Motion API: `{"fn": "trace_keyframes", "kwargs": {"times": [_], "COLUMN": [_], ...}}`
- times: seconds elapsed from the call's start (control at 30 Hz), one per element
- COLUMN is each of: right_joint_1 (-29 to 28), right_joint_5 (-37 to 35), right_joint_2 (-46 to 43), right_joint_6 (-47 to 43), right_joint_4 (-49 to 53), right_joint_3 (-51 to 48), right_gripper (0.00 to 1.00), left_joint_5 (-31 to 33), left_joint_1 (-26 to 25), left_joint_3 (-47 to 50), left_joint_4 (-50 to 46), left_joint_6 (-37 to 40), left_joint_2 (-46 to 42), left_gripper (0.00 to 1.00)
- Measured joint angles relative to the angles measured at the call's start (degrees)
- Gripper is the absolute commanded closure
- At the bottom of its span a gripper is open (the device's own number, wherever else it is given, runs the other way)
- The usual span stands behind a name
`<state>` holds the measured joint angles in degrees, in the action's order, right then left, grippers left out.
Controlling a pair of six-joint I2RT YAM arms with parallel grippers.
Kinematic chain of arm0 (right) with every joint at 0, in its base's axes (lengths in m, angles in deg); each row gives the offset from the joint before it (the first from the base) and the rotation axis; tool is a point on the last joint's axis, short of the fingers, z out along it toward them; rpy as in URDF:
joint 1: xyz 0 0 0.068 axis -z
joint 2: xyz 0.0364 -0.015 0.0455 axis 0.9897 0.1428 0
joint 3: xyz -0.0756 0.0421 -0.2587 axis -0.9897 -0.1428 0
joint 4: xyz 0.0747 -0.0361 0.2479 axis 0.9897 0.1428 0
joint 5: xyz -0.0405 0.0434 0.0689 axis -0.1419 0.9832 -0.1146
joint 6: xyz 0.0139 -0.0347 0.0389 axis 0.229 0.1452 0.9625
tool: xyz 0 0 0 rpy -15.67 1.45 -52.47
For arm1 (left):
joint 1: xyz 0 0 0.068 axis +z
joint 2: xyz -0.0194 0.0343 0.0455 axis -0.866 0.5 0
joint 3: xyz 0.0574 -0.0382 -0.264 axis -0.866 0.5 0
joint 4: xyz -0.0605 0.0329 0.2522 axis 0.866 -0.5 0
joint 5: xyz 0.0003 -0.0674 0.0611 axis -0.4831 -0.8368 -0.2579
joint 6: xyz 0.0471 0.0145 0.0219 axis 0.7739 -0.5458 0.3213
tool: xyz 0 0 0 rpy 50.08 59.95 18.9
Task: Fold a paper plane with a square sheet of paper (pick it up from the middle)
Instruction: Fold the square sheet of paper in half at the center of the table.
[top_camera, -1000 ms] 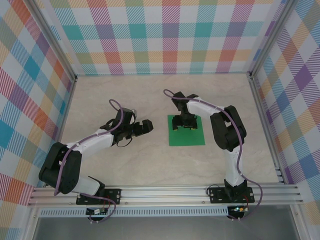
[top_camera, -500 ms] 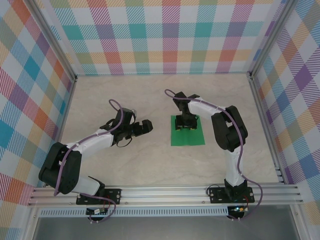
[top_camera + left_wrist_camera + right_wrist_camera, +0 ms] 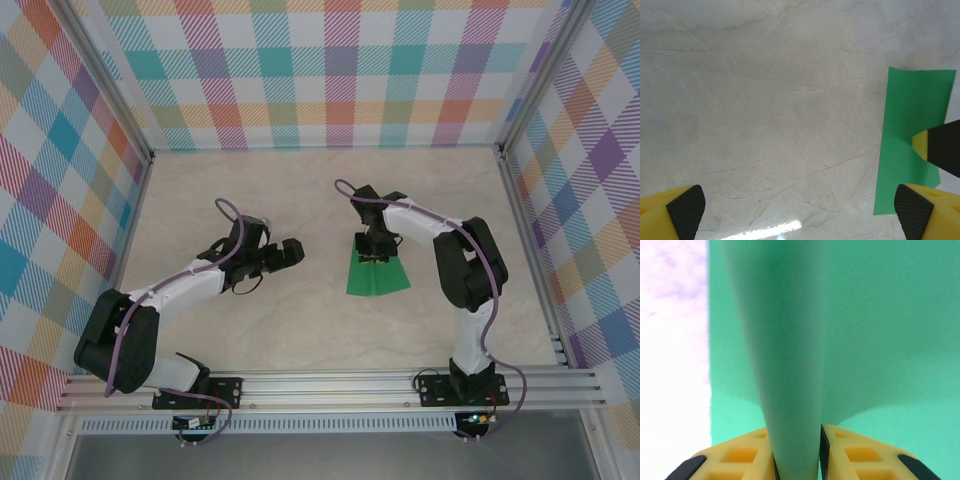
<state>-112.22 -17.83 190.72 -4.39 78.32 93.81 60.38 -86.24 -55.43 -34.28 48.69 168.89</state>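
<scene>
The square sheet of paper (image 3: 378, 278) is bright green and lies on the marble table right of centre, its far part drawn up into a narrow peak. My right gripper (image 3: 374, 250) points down onto that peak. In the right wrist view the sheet (image 3: 880, 315) rises as a ridge between the yellow fingers (image 3: 860, 455), and my right gripper (image 3: 796, 460) is closing on it. My left gripper (image 3: 290, 252) hovers left of the sheet, open and holding nothing. Its wrist view has the pads (image 3: 686, 210) wide apart over bare marble, with the sheet (image 3: 907, 125) at the right edge.
Plaid walls (image 3: 330, 70) enclose the table on three sides. An aluminium rail (image 3: 330, 385) with both arm bases runs along the near edge. Bare marble (image 3: 250, 180) stretches behind and in front of the grippers.
My right gripper has partly closed on the middle of the sheet and pushed it up into a ridge. The sheet looks narrower and sits slightly further right. The left arm has barely moved.
</scene>
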Motion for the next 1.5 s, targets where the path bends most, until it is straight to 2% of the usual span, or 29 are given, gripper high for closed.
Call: {"fn": "trace_keyframes", "kwargs": {"times": [0.2,0.33,0.47,0.63,0.8,0.9,1.1,1.33,1.5], "right_joint_1": [0.0,0.0,0.4,2.7,7.5,9.5,9.4,9.3,9.3], "right_joint_5": [8.2,17.7,26.2,30.8,31.0,31.0,29.4,21.2,17.8], "right_joint_2": [-8.5,-12.3,-13.1,-12.5,-11.3,-10.4,-9.6,-8.5,-7.6], "right_joint_6": [1.6,3.7,6.2,7.5,7.3,6.2,5.1,5.1,5.1], "right_joint_4": [-1.9,-6.5,-12.1,-16.5,-17.3,-17.5,-17.5,-15.3,-13.9], "right_joint_3": [-1.9,-3.5,-5.7,-11.4,-16.7,-17.2,-17.4,-17.2,-16.8], "right_gripper": [0.72,0.70,0.68,0.65,0.56,0.46,0.42,0.38,0.38], "left_joint_5": [0.7,0.9,0.8,0.1,-1.6,-2.6,-3.3,-3.9,-4.3], "left_joint_1": [0.0,0.0,0.0,0.0,-0.2,-0.4,-1.0,-1.4,-1.5], "left_joint_3": [0.0,0.0,0.0,0.0,0.0,-0.4,-1.1,-1.2,-1.2], "left_joint_4": [-0.1,-0.2,-0.4,-0.5,-0.5,-0.4,0.1,0.1,0.2], "left_joint_6": [0.0,0.0,0.0,0.0,0.0,0.0,0.0,0.0,0.0], "left_joint_2": [-0.7,-1.3,-1.7,-1.7,-1.6,-0.8,0.5,0.9,1.0], "left_gripper": [0.00,0.00,0.00,0.00,0.00,0.00,0.00,0.01,0.02]}}
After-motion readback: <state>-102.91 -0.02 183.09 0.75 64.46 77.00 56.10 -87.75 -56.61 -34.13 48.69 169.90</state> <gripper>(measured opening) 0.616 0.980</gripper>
